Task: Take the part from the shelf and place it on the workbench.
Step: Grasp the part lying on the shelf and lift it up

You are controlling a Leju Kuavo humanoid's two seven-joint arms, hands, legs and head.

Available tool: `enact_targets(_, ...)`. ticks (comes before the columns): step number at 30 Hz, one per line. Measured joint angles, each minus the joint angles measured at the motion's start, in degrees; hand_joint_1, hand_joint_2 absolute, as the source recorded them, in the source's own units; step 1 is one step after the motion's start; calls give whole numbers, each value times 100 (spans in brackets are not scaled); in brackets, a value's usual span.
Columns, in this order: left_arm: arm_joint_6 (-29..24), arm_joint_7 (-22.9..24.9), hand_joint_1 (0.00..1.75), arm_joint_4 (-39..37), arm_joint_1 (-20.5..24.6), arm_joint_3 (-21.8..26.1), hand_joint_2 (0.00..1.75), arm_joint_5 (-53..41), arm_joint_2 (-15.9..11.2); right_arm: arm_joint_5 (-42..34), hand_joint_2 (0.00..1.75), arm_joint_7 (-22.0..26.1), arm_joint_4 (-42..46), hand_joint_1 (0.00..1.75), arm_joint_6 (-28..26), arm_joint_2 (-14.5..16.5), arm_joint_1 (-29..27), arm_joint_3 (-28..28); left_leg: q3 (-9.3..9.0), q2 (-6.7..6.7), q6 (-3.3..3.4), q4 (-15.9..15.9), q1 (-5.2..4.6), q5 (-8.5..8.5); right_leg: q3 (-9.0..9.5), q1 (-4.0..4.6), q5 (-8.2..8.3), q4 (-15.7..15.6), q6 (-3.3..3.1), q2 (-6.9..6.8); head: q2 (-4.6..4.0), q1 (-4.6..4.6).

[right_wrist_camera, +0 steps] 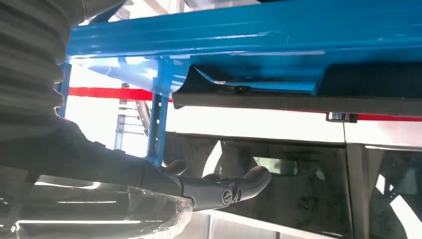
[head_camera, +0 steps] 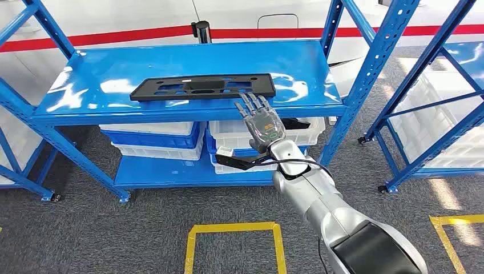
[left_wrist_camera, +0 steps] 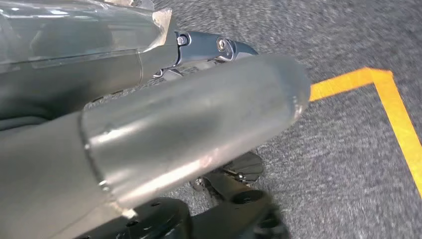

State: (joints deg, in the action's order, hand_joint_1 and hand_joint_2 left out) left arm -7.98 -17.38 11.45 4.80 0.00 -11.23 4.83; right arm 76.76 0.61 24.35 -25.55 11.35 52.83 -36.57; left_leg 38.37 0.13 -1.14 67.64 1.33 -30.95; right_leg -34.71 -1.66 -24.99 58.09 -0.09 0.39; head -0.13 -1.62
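The part is a flat black plate with several cut-outs. It lies on the top board of the blue shelf, near the front edge. My right hand is raised in front of that edge, just below the part's right end, holding nothing, with its fingers spread and pointing up. In the right wrist view a dark finger reaches out, apart from the part's dark edge on the blue board. My left hand hangs low over the grey carpet, and its fingers are mostly hidden.
White and blue bins fill the lower shelf board. A second blue shelf with white crates stands to the right. Yellow tape squares mark the grey carpet in front. A black post stands behind the shelf.
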Motion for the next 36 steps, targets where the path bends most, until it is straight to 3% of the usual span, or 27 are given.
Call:
enact_targets(3, 0, 15, 0, -1, -4, 1, 0, 0, 0, 22, 175, 20, 0, 0, 0, 21, -21, -1, 375, 0, -7, 552, 0, -102, 17, 22, -19, 1, -24, 5, 0, 3)
enact_targets(4, 0, 26, 0, -2, -5, 2, 0, -1, 0, 39, 175, 30, 1, 0, 0, 39, -29, -2, 425, 0, 2, 543, 0, -1, 31, 29, -31, 1, -31, 12, 0, 3)
enact_targets(6, 0, 45, 0, -2, -4, 2, 0, -6, 0, 80, 175, 39, 7, 0, 6, 93, -29, -4, 211, 1, 42, -48, 0, 433, 80, 33, -61, 1, -27, 35, 0, 2)
enact_targets(8, 0, 64, 0, -2, 6, 2, 0, -15, 2, 120, 175, 33, 19, 0, 38, 155, -1, -4, -106, -4, 82, -725, -20, 705, 117, 59, -99, 2, 12, 54, 0, 6)
enact_targets(10, 0, 81, 0, -2, 20, 2, 0, -23, 5, 149, 175, 25, 25, 0, 75, 205, 22, -5, -209, -16, 115, -938, -54, 708, 125, 80, -124, -5, 59, 61, 0, 11)
enact_targets(18, 2, 90, 0, -2, 25, 2, 0, -27, 9, 167, 175, 18, 26, 0, 85, 242, 25, -7, -206, -28, 156, -938, -79, 699, 134, 66, -130, -29, 101, 61, 0, 10)
enact_targets(20, 4, 93, 0, -2, 26, 2, 0, -34, 19, 192, 175, 16, 37, 0, 86, 273, 29, -9, -250, -22, 208, -992, -61, 726, 124, 90, -145, -28, 145, 53, 0, 12)
enact_targets(21, 5, 96, 0, -2, 29, 2, 0, -44, 24, 214, 175, 11, 44, 0, 86, 295, 40, -12, -281, -16, 245, -1026, -54, 740, 66, 100, -209, 94, 154, 40, 0, 16)
enact_targets(23, 4, 105, 0, -2, 37, 3, 0, -67, 32, 261, 175, 3, 53, 0, 98, 334, 50, -25, -328, -12, 312, -1066, -58, 745, -352, 103, -524, 909, 127, 17, 0, 23)
enact_targets(24, 1, 112, 0, -2, 39, 4, 0, -75, 36, 281, 175, 5, 55, 0, 120, 365, 52, -34, -344, -20, 334, -1070, -73, 734, -544, 105, -607, 1232, 127, 11, 0, 25)
enact_targets(25, -6, 117, 0, -2, 39, 5, 0, -78, 44, 292, 175, 16, 55, 0, 147, 413, 57, -43, -364, -31, 332, -1063, -94, 712, -521, 110, -522, 1106, 132, 7, 0, 26)
enact_targets(27, -18, 130, 0, -2, 36, 5, 0, -80, 58, 297, 175, 36, 55, 0, 193, 539, 90, -57, -398, -45, 237, -1030, -105, 640, -132, 113, -129, 270, 78, 3, 0, 18)
enact_targets(28, -23, 135, 0, -2, 36, 6, 0, -83, 62, 299, 175, 39, 55, 0, 201, 595, 112, -60, -390, -44, 173, -961, -101, 574, 59, 103, 2, -83, 18, 3, 0, 4)
enact_targets(30, -25, 145, 0, -2, 35, 5, 0, -87, 61, 306, 175, 33, 55, 0, 203, 650, 132, -61, -203, -37, 70, -534, -62, 319, 114, 69, 14, -108, -70, 6, 0, -23)
enact_targets(32, -21, 151, 0, -2, 35, 4, 0, -96, 64, 317, 175, 33, 54, 0, 203, 669, 136, -63, 196, -33, -4, 231, -31, -21, 133, 71, -8, -107, -101, 6, 0, -38)
enact_targets(33, -20, 158, 0, -2, 34, 4, 0, -99, 64, 323, 175, 32, 52, 0, 203, 672, 134, -65, 376, -32, -31, 530, -15, -100, 140, 72, -19, -106, -110, 6, 0, -36)
enact_targets(34, -17, 163, 0, -2, 34, 5, 0, -103, 64, 328, 175, 29, 50, 0, 204, 673, 132, -67, 466, -30, -51, 631, 2, -61, 151, 71, -34, -106, -112, 8, 0, -38)
enact_targets(35, -16, 167, 0, -2, 33, 5, 0, -103, 62, 332, 175, 24, 49, 0, 204, 678, 132, -67, 433, -27, -62, 493, 18, 89, 169, 67, -54, -106, -106, 13, 0, -37)
enact_targets(36, -15, 166, 0, -2, 34, 5, 0, -103, 60, 337, 175, 16, 48, 0, 205, 685, 134, -68, 289, -23, -66, 160, 34, 308, 197, 61, -76, -106, -91, 19, 0, -38)
